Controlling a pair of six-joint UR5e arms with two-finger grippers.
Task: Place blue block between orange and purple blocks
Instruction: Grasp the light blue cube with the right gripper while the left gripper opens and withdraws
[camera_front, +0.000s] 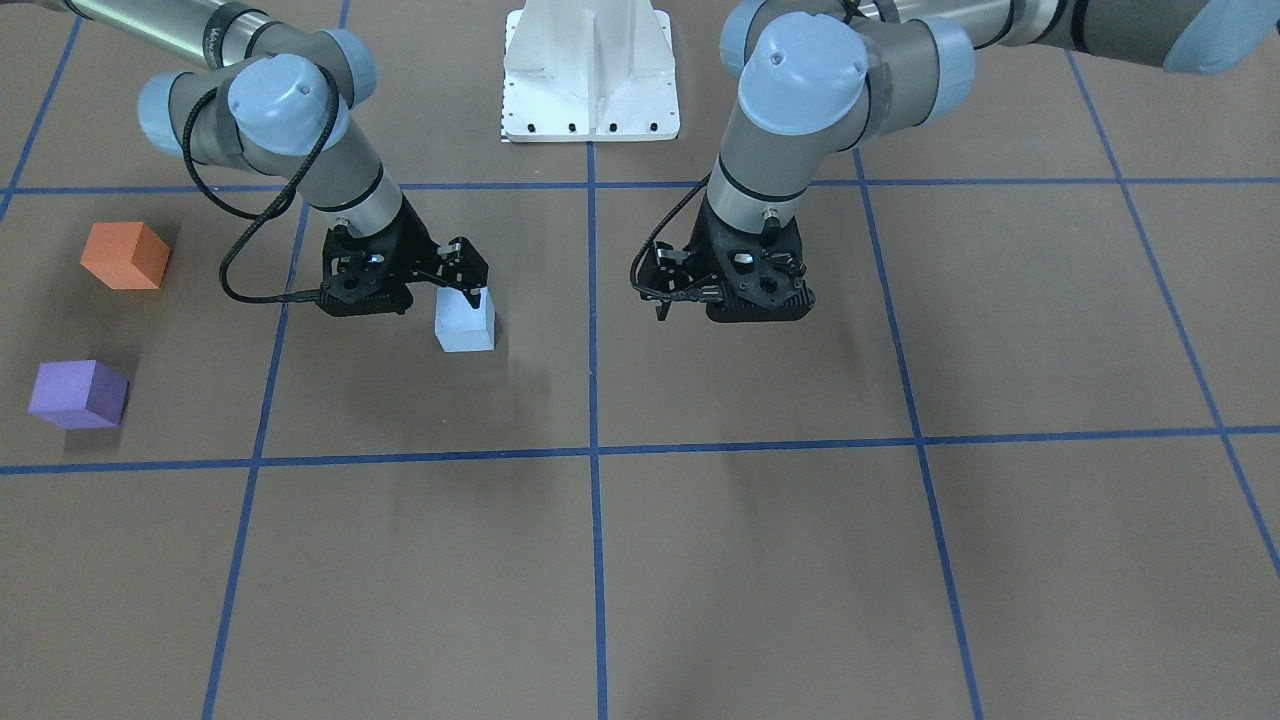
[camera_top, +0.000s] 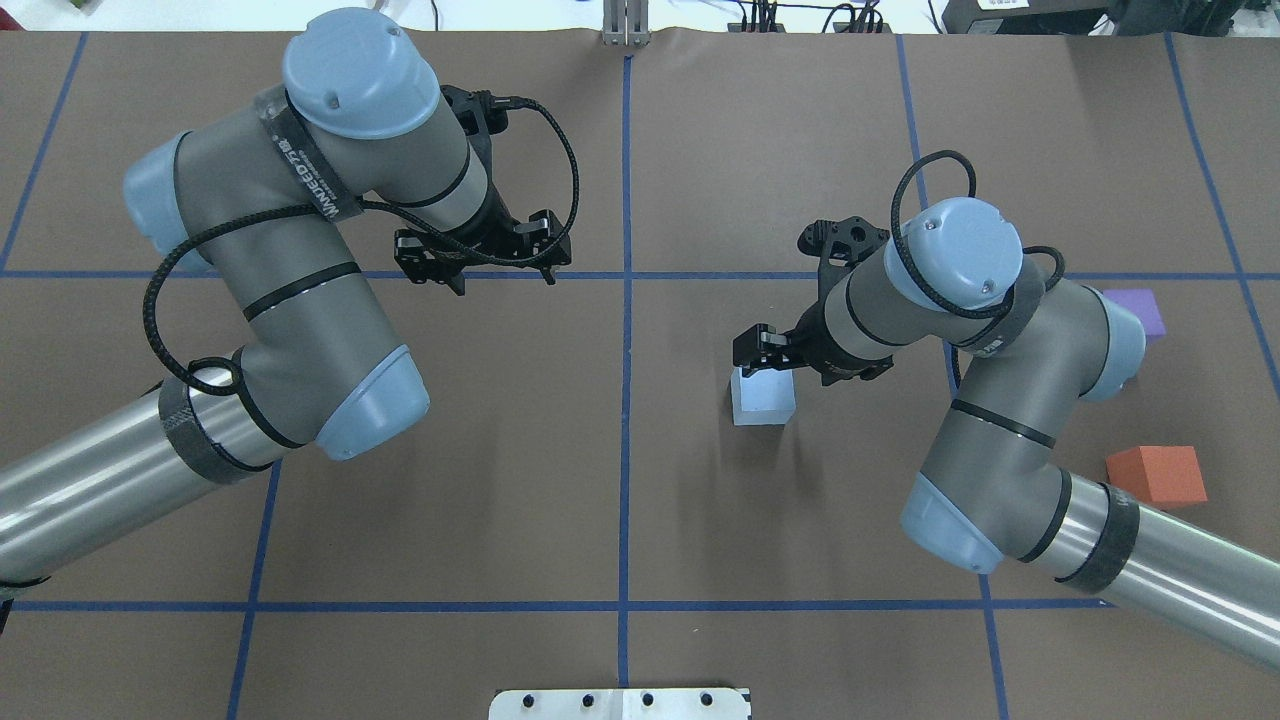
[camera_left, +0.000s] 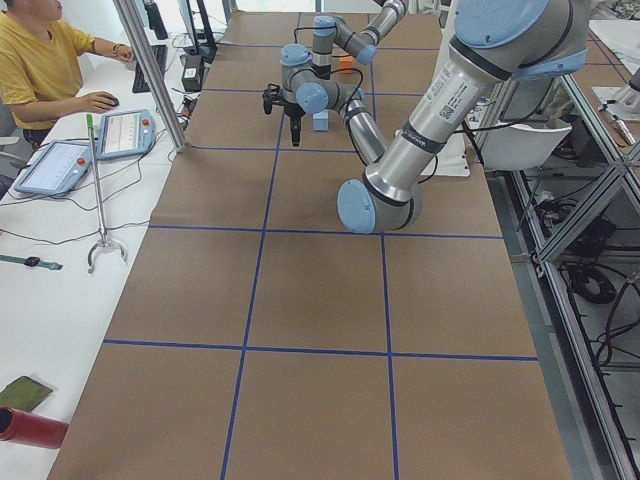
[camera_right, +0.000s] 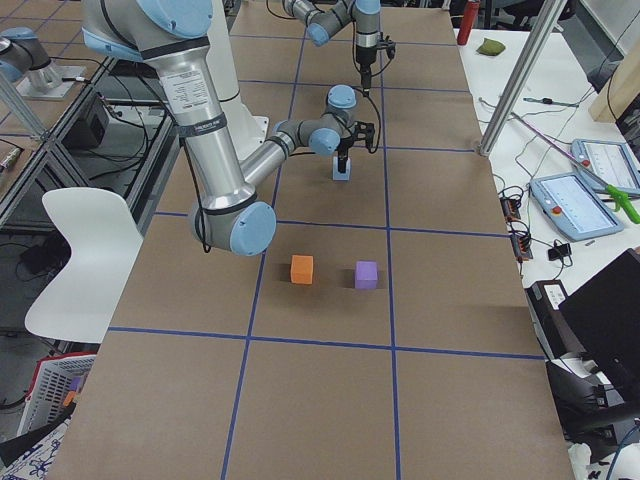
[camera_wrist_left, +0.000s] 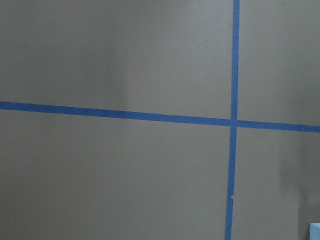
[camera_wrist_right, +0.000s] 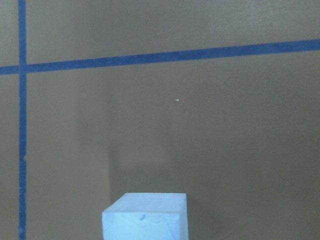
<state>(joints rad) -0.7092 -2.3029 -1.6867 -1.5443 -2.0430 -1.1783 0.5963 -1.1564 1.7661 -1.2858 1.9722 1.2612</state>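
Note:
The light blue block (camera_front: 465, 328) rests on the brown table, left of the centre line in the front view; it also shows in the overhead view (camera_top: 762, 400) and at the bottom of the right wrist view (camera_wrist_right: 145, 217). My right gripper (camera_front: 467, 293) hangs right over it, fingertips at its top edge, and looks open. The orange block (camera_front: 125, 256) and the purple block (camera_front: 78, 394) sit apart at the far left, with a gap between them. My left gripper (camera_front: 668, 300) is open and empty above the table, right of the centre line.
Blue tape lines (camera_front: 592, 450) divide the table into squares. The white robot base plate (camera_front: 590, 90) stands at the back middle. In the overhead view my right arm's elbow (camera_top: 1100, 340) lies close to the purple block (camera_top: 1137, 308) and the orange block (camera_top: 1157, 474).

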